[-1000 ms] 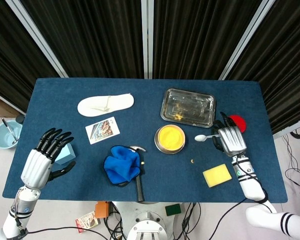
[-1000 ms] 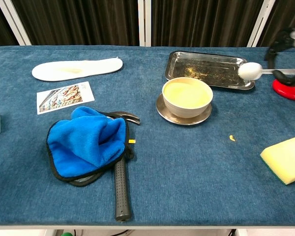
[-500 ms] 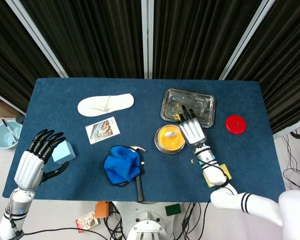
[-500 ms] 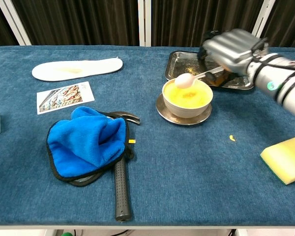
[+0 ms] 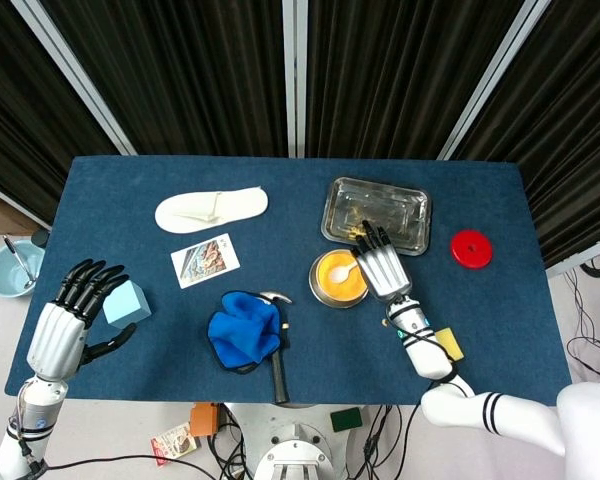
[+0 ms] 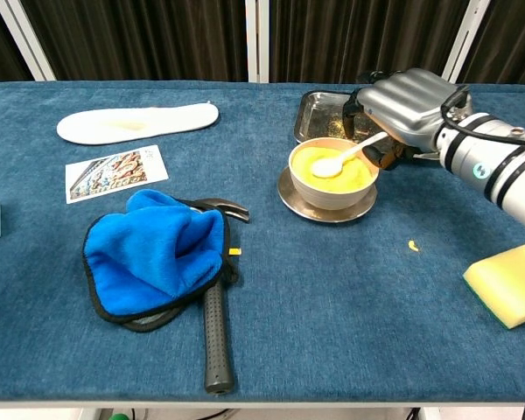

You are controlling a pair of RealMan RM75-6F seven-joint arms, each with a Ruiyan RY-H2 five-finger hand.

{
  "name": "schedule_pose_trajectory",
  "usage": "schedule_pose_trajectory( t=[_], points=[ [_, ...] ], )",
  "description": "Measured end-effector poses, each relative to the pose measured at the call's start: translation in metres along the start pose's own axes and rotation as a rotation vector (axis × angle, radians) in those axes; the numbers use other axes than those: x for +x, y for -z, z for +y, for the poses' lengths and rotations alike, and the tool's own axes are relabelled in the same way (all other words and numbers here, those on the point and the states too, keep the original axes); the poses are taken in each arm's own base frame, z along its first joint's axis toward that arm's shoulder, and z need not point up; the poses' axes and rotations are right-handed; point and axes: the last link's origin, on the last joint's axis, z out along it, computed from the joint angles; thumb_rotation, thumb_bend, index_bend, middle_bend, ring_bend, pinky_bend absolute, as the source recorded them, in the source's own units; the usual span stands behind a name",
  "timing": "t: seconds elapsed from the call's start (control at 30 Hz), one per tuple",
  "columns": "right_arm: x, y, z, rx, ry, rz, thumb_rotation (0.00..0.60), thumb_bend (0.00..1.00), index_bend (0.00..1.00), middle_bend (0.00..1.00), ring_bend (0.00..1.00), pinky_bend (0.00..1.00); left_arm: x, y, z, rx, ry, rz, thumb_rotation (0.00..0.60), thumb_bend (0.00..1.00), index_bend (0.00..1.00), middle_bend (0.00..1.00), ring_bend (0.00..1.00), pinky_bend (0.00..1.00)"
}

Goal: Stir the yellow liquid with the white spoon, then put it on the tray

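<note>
A bowl (image 5: 338, 279) (image 6: 332, 175) of yellow liquid stands on a metal saucer near the table's middle. My right hand (image 5: 380, 263) (image 6: 405, 107) holds the white spoon (image 5: 342, 271) (image 6: 339, 160) by its handle, and the spoon's head rests in the yellow liquid. The steel tray (image 5: 376, 214) (image 6: 319, 115) lies just behind the bowl, partly hidden by the hand in the chest view. My left hand (image 5: 70, 318) hovers off the table's front left corner with fingers spread, holding nothing.
A blue cloth (image 6: 153, 252) covers part of a hammer (image 6: 214, 328) at front centre. A yellow sponge (image 6: 507, 282) lies front right, a red disc (image 5: 470, 248) at right. A white insole (image 5: 211, 209), a photo card (image 5: 205, 260) and a light blue block (image 5: 127, 303) sit on the left.
My right hand carried the spoon from beside the red disc over to the bowl, then lowered the spoon's head into the yellow liquid. The left hand drifted slightly lower.
</note>
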Motion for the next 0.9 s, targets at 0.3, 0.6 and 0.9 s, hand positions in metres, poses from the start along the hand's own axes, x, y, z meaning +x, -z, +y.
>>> schedule_pose_trajectory(
  t=[0.3,0.6,0.9],
  points=[
    [0.018,0.008,0.014,0.017,-0.032,0.010,0.600,0.35,0.41,0.23,0.04,0.17,0.002,0.000,0.002,0.001,-0.009,-0.003,0.600,0.17,0.18,0.17,0.11,0.12],
    [0.023,-0.009,0.018,0.119,0.157,-0.039,0.600,0.36,0.44,0.23,0.04,0.14,0.002,0.002,0.002,0.014,-0.012,-0.007,0.600,0.17,0.18,0.17,0.11,0.12],
    [0.018,-0.029,0.009,0.194,0.217,-0.082,0.600,0.40,0.46,0.23,0.04,0.12,0.003,0.005,-0.001,0.033,-0.012,-0.006,0.600,0.17,0.18,0.17,0.11,0.12]
  ],
)
